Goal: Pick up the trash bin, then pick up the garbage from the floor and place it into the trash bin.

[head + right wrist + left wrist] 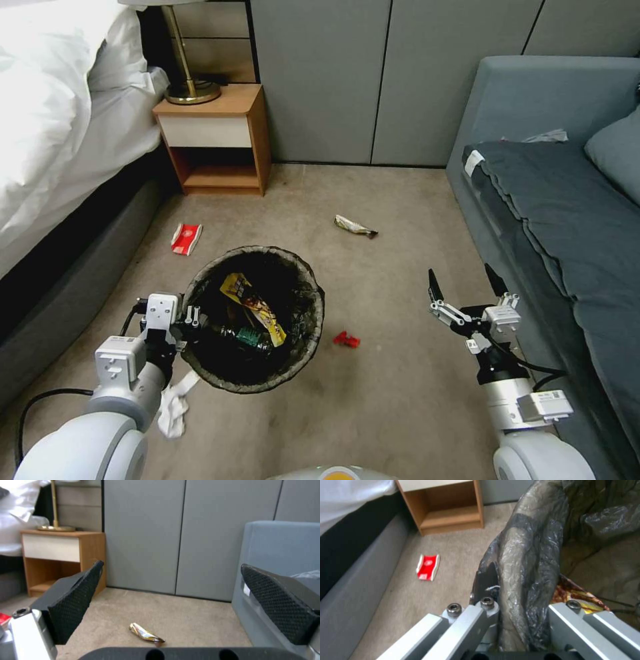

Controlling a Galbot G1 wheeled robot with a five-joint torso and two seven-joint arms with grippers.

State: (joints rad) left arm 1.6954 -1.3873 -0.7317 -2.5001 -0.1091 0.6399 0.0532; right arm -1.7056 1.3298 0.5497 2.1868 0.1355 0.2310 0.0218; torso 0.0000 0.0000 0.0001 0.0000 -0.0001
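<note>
Trash bin (253,320) sitting low centre-left of the head view, held at its left rim. Likely light, thin-walled, somewhat flexible; slack dark bag liner (526,562) draped over the rim, probably slippery, so best pinched through to the hard rim. Left claw (189,320) clenching on exactly that rim, liner bunched between the fingers. Holding inside: yellow snack wrapper (257,308) lying over a clear bottle with green label (248,335).

Still lying on the floor: red-and-white packet (186,238) upper left of the bin, crumpled foil wrapper (354,227) upper centre, small red scrap (346,340) just right of the bin, white paper (175,403) lower left beside the left arm. All looking light, soft, crushable.

Right claw (465,285) hovering right of centre, released, fingers spread, grasping nothing, sofa (567,200) alongside.
</note>
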